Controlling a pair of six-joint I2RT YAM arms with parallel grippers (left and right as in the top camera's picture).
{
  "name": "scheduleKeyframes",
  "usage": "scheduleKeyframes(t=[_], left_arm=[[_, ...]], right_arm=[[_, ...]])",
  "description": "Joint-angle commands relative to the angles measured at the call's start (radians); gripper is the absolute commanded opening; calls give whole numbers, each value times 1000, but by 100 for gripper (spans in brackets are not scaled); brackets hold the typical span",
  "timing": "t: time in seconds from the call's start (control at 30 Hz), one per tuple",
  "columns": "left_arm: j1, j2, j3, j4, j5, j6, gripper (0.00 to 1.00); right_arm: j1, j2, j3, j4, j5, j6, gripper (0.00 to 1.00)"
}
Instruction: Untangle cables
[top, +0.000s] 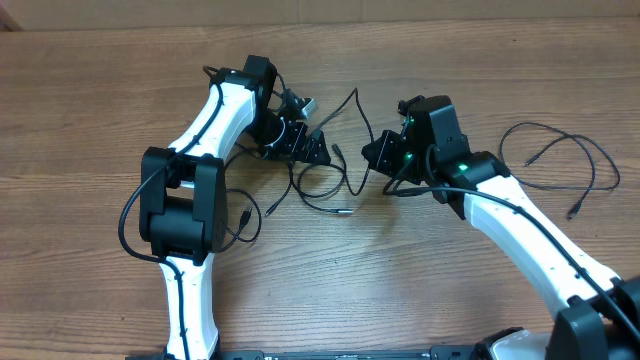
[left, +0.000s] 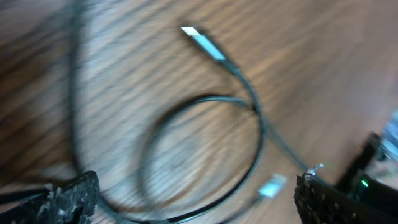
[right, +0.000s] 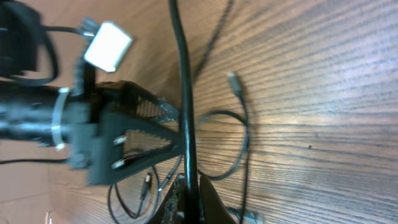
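Operator: Where do the cables lie?

Observer: Mid-table, between the two grippers, on the bare wood of the table. Thin black strands cross one another there in loose loops, and some ends carry little connectors. A separate cord lies well apart on the right side, beside the right arm. It is loosely curved and touches neither gripper.

Operator: And the left gripper?

Observer: It hangs over the tangle with its jaws spread wide and nothing between them. In its wrist view a loop of cable lies flat on the wood below the gap. A silver-tipped plug lies beyond the loop, farther from the gripper. A paler plug sits close to the right-hand finger, but the view is too blurred to tell whether they touch.

Operator: The right gripper?

Observer: Pinched closed on one strand. In its wrist view that strand runs straight from between the fingertips out of the top of the picture. On the way it passes in front of the left gripper's open fingers. More thin loops lie on the wood beside it, one ending in a small plug.

Operator: How do the two grippers stand to each other?

Observer: Near, facing across the tangle, not touching.
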Motion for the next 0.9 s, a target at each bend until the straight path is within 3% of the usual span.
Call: scheduleKeyframes(t=[0.0, 0.17, 0.3, 0.5, 0.67, 0.87], left_arm=[[-6, 5, 18, 7, -128, -101, 96], [-10, 5, 15, 18, -160, -149, 94], [-16, 5, 7, 32, -238, -198, 83], [-36, 5, -27, 70, -368, -296, 29], [-47, 5, -49, 84, -509, -396, 5], [-47, 5, -49, 87, -511, -400, 6]], right_arm=[[-4, -58, 38, 3, -9, -29, 4], [-4, -92, 44, 14, -9, -29, 4], [-4, -93, 44, 14, -9, -29, 4], [-4, -104, 45, 80, -10, -36, 4], [-4, -158, 45, 174, -9, -36, 4], [-4, -272, 45, 351, -9, -106, 4]])
